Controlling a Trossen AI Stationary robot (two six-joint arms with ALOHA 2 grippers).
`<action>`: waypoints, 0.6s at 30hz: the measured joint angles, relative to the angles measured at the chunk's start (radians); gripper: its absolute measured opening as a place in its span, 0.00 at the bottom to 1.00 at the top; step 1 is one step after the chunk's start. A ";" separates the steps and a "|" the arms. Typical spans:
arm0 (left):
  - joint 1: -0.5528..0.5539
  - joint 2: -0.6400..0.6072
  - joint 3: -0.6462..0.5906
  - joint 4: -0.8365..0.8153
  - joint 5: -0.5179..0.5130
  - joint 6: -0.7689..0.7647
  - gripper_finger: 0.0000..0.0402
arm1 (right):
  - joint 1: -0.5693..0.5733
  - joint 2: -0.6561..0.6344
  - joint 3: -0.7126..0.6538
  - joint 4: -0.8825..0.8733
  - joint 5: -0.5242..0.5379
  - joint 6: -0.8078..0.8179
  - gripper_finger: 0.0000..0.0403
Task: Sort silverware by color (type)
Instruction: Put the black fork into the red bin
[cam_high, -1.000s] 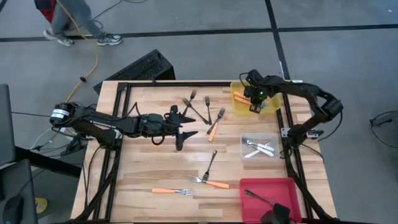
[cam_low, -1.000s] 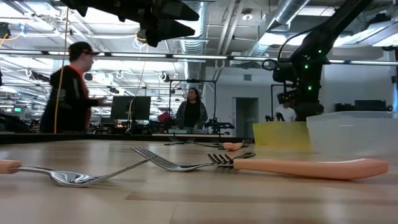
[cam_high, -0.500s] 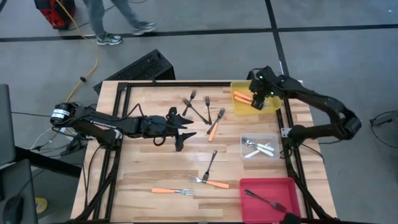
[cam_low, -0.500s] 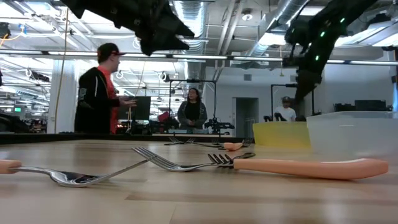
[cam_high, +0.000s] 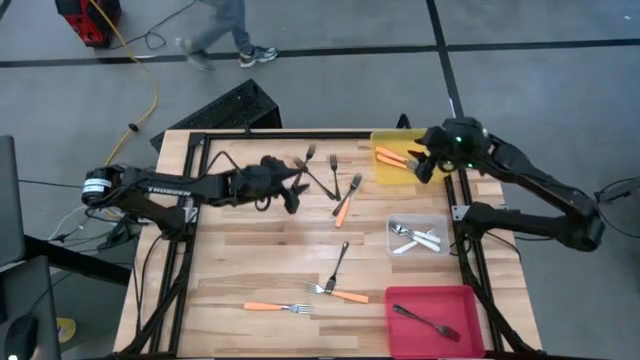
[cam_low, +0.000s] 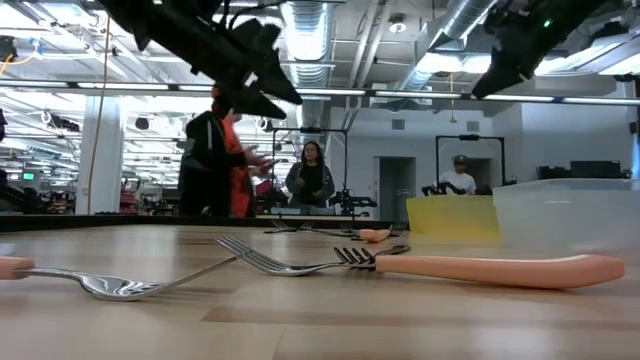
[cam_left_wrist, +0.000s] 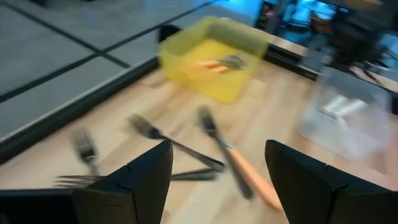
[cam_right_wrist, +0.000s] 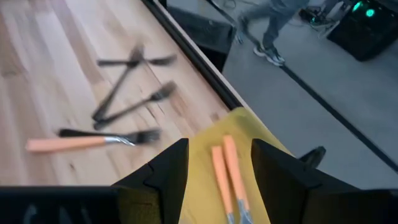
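Hovering above the far side of the surface: left claw, fingers spread wide, nothing between them. Just beyond its tips, three dark forks lying crossed; next past them, an orange-handled fork. Right claw parted and empty, raised over the yellow bin, two orange-handled forks lying inside right below its fingers. Near that claw, toward the front, clear bin with pale forks; farther still, red bin with one dark fork. Well apart from both claws, near front edge: dark fork crossing an orange-handled one, another orange-handled fork beside. Person walking in the room behind.
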 joint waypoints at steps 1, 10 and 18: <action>0.024 0.000 0.000 -0.001 0.001 -0.009 0.60 | 0.010 -0.015 0.000 0.000 0.001 0.016 0.49; 0.165 0.000 0.000 -0.001 0.026 -0.028 0.60 | 0.069 -0.070 0.000 -0.014 0.004 0.098 0.49; 0.179 0.116 -0.001 0.023 0.014 -0.033 0.60 | 0.108 -0.053 0.000 -0.023 0.005 0.098 0.49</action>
